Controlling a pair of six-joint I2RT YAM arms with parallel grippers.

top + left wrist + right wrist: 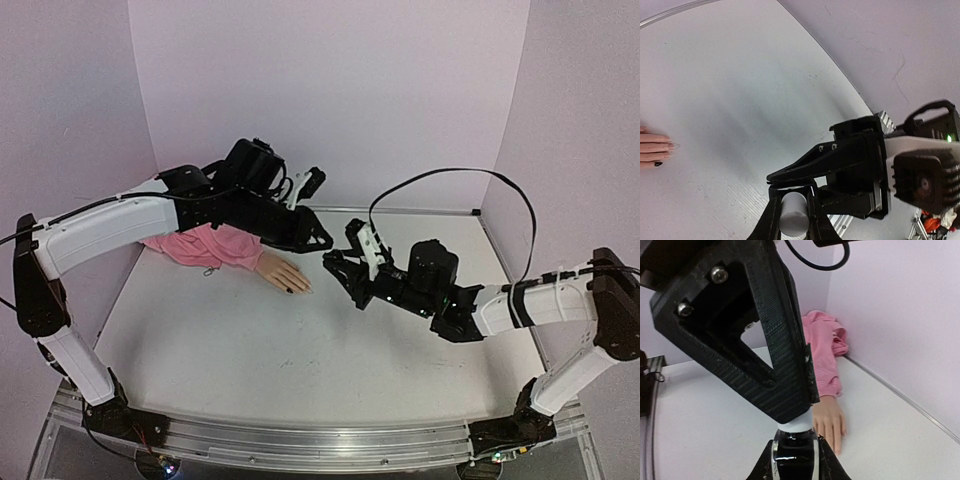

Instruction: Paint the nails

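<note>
The mannequin hand (283, 273) lies palm down on the white bench (240, 350). Its pink sleeve (205, 245) is bunched behind the wrist, toward the back-left corner. The nails (671, 146) sit at the fingertips, on the end of the mannequin hand nearest the two claws. One of them is dark (658, 163), and the others that show look pale.

The left arm reaches across above the sleeve. Its left claw (322, 243) hangs just past the mannequin hand's fingertips, off the bench and not touching the hand. It is clenched on the pale cylindrical part of a small polish bottle (793, 216).

The right claw (336, 262) meets it tip to tip from the far side, a little further from the mannequin hand. The right wrist view shows it clamped on the bottle's glossy dark end. The pale part rises from there into the left claw's fingers, so both claws grasp the one bottle, beside the fingertips and above the bench.
</note>
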